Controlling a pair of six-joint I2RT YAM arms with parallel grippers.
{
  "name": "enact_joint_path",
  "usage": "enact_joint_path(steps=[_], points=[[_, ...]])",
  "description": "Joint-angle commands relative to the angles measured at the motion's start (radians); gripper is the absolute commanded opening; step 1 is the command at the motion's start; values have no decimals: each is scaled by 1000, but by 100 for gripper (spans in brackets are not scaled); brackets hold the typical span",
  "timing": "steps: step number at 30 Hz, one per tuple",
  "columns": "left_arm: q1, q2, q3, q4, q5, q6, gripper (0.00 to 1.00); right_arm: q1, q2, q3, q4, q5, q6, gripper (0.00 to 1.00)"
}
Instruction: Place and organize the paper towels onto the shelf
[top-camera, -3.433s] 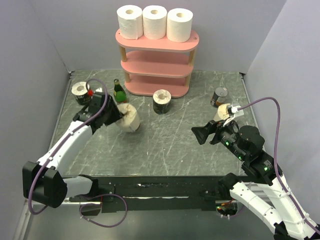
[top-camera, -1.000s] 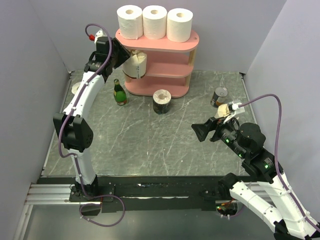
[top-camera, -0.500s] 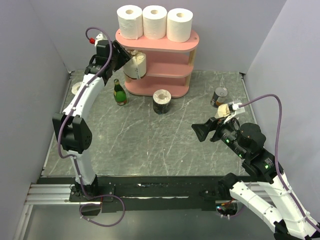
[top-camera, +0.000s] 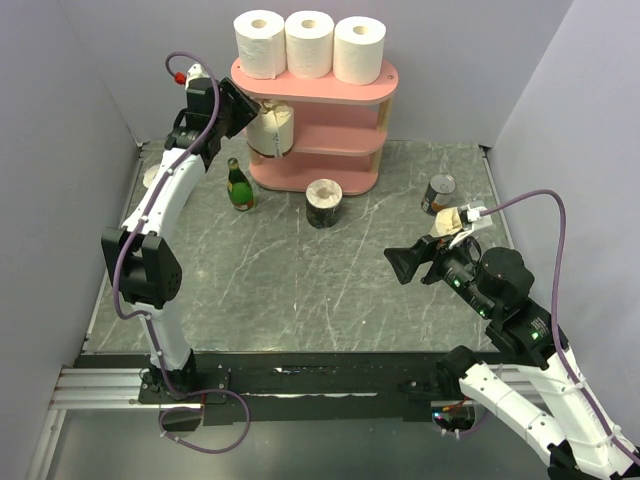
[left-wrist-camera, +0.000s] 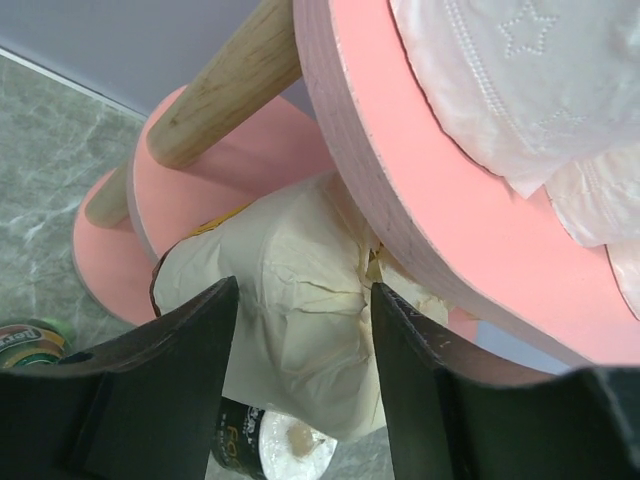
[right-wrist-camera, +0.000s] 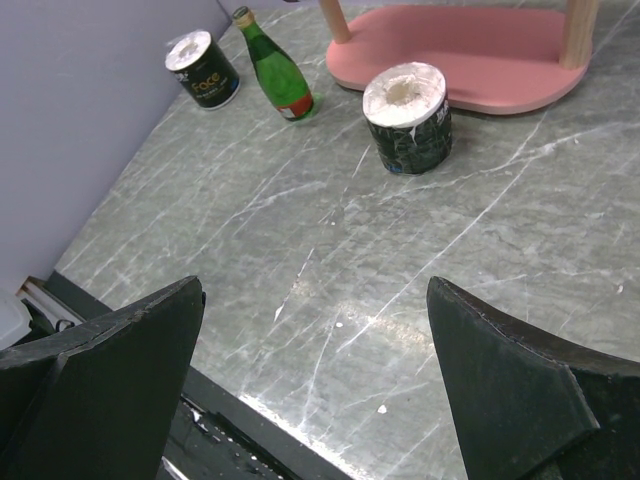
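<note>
The left tool grips a crumpled cream-beige paper towel roll between its fingers, just under the top board of the pink three-tier shelf. The roll may catch this board's edge and slip out. The right tool stands wide open and empty.

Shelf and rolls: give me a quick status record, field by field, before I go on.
top tier: three white rolls upright in a row on the shelf
cream roll: clamped in the left gripper, at the shelf's left end under the top board; not released
on table: dark-banded roll in front of the shelf; second dark-banded roll by the left wall
clutter: green bottle, can
right gripper: open, empty, above the table
</note>
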Motion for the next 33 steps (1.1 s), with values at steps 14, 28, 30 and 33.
enact_joint_path(steps=[14,28,30,33], points=[[1,-24,-13,137,52,-82,43,3,-3,38,25,14,-3,100],[7,-32,-59,186,33,-114,45,1,4,41,22,14,-10,100],[15,-44,-78,198,33,-119,52,3,4,42,19,36,-13,99],[26,-60,-90,204,33,-119,60,3,1,39,22,39,-13,100]])
